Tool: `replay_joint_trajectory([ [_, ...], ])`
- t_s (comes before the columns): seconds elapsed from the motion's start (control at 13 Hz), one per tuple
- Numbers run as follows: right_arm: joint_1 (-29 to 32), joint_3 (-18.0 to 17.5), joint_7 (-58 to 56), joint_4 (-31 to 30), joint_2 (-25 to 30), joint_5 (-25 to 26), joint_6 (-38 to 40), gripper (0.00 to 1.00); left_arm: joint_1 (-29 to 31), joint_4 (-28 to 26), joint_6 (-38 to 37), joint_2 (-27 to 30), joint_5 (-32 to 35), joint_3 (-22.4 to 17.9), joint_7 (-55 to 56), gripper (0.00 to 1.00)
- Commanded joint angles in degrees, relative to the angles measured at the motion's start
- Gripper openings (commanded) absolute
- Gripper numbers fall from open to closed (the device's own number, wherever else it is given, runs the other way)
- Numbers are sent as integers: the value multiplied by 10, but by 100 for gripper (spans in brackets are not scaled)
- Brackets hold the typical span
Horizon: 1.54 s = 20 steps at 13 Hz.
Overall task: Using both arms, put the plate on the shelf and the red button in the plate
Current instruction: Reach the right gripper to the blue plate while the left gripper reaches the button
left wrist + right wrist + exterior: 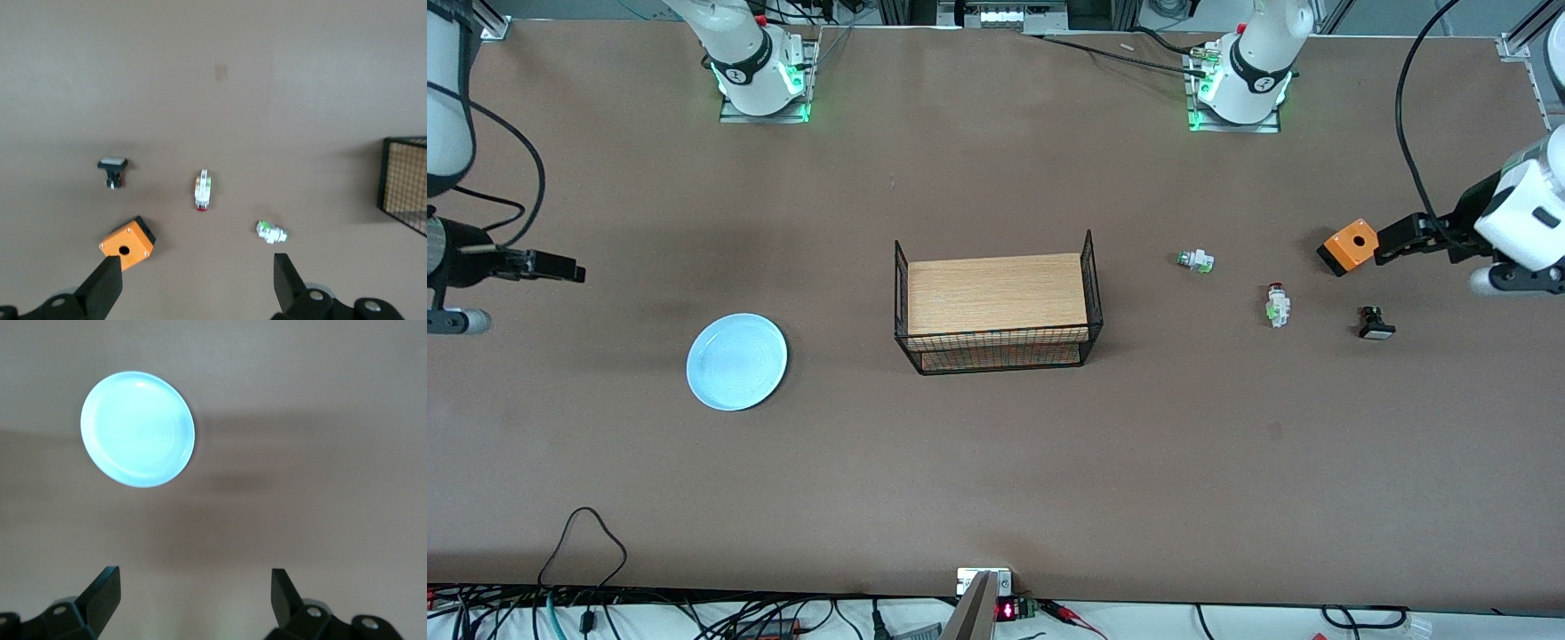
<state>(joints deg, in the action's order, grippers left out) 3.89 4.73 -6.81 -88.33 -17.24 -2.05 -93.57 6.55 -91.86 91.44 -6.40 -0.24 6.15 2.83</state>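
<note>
The pale blue plate [736, 362] lies flat on the table toward the right arm's end; it also shows in the right wrist view [137, 429]. The red button [1278, 305] lies on its side toward the left arm's end, between the rack and the black-based switch; it also shows in the left wrist view [203, 190]. My left gripper [1387, 242] is open and empty, up in the air beside the orange box [1349, 246], its jaws wide apart [197, 280]. My right gripper [569, 269] is open and empty above the table at the right arm's end [193, 593], apart from the plate.
A wire rack with a wooden floor [996, 302] stands at mid-table; its corner shows in the left wrist view [405, 183]. A green-capped switch [1195, 260], a black-based switch [1376, 324] and the orange box [127, 243] lie around the red button.
</note>
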Motion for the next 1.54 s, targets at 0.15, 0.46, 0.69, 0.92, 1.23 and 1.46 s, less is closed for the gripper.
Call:
replay_joint_trajectory([
  [0.15, 8, -7, -4, 18, -102, -61, -83, 100, 15, 5, -21, -5, 7, 3, 1, 100],
  [0.46, 24, -7, -16, 18, -178, -132, -143, 100, 22, 11, -17, -12, 2, 3, 2, 100],
  [0.69, 18, -9, -31, 18, -205, -132, -192, 100, 20, 11, -16, -30, 6, 4, 2, 100],
  [0.92, 9, -9, -31, 15, -234, -132, -229, 96, 15, 12, -21, -54, 23, 7, -4, 100],
  [1.23, 9, -9, -58, 16, -282, -132, -294, 93, 20, -14, -32, -55, 31, 10, 3, 100],
  [1.46, 9, -10, -58, 14, -285, -132, -291, 75, 18, -148, 106, -50, 31, 11, 47, 100],
])
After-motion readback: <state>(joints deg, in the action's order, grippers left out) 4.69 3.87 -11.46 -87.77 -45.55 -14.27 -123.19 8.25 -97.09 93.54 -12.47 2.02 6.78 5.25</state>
